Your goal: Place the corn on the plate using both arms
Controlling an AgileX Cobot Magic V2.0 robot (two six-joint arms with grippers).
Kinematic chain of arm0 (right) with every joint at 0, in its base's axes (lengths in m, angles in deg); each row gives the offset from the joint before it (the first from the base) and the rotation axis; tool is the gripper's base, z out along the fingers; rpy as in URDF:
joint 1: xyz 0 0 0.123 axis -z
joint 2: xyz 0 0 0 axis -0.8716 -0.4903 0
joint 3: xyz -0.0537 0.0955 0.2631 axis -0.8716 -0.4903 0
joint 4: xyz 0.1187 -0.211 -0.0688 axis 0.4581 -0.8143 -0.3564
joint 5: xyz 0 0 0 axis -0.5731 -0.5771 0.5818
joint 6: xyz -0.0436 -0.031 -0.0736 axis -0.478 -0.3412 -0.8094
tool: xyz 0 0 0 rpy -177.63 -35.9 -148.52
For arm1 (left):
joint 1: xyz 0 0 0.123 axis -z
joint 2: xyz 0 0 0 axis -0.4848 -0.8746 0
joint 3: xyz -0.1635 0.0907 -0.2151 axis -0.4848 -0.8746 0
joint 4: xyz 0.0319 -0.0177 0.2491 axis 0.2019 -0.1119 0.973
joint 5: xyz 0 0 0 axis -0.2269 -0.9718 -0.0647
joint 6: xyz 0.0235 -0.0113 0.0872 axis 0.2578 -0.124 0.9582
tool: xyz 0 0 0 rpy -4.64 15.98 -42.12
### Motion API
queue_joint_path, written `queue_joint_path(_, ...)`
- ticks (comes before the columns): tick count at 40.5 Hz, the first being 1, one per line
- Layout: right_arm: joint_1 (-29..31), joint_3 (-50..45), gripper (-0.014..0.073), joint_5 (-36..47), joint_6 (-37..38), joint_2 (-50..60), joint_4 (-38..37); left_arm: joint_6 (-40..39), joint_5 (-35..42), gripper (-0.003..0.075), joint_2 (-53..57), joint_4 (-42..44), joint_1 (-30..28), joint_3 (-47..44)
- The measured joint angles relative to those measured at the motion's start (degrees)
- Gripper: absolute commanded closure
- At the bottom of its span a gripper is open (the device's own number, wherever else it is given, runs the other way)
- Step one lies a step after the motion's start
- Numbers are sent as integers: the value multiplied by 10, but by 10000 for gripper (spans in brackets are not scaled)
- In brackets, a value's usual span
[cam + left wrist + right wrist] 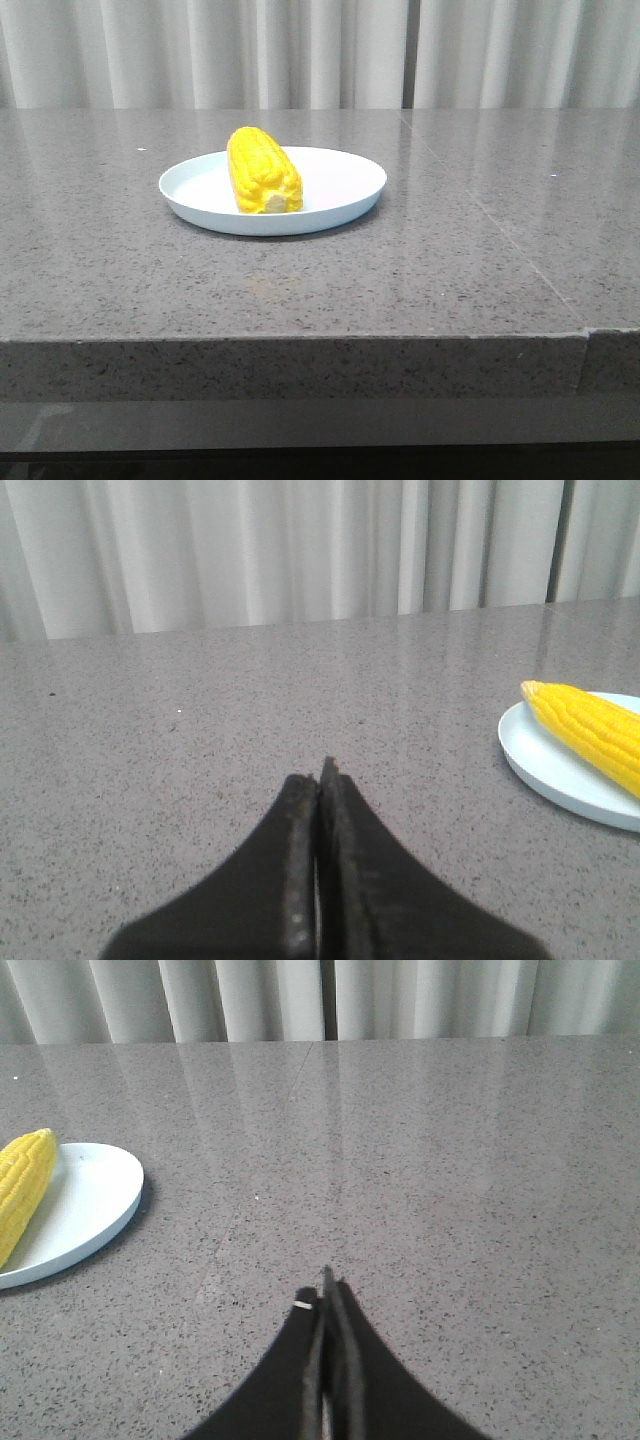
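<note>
Corn [263, 170] lies on the plate [340, 180], a bright yellow cob resting a little left of the plate's middle with its pale stub end turned toward the near edge of the tabletop [420, 280] and its tapered tip pointing back toward the curtain [300, 50]. The plate is round, shallow and pale blue-white, and it sits flat on the speckled grey stone surface, back from the front edge. Neither arm shows in the front view. From the left wrist view, the left tool [321, 780] has its two black fingers pressed together with nothing between them, held over bare stone well apart from the plate, whose rim and the cob's tip show off to one side. From the right wrist view, the right tool [326, 1295] is likewise closed up tight and holds nothing, also over bare tabletop and well away from the plate. Pale pleated curtain hangs behind the tabletop across all three views.
</note>
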Motion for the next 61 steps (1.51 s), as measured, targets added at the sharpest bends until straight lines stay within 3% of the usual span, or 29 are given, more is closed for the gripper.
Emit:
queue_joint_path(7,0,0,715,0,0,0,0,0,0,741,77,0,0,-68)
queue_joint_path(22,0,0,715,0,0,0,0,0,42,741,78,0,-39,-164)
queue_joint_path(61,0,0,715,0,0,0,0,0,72,741,78,0,-59,-165)
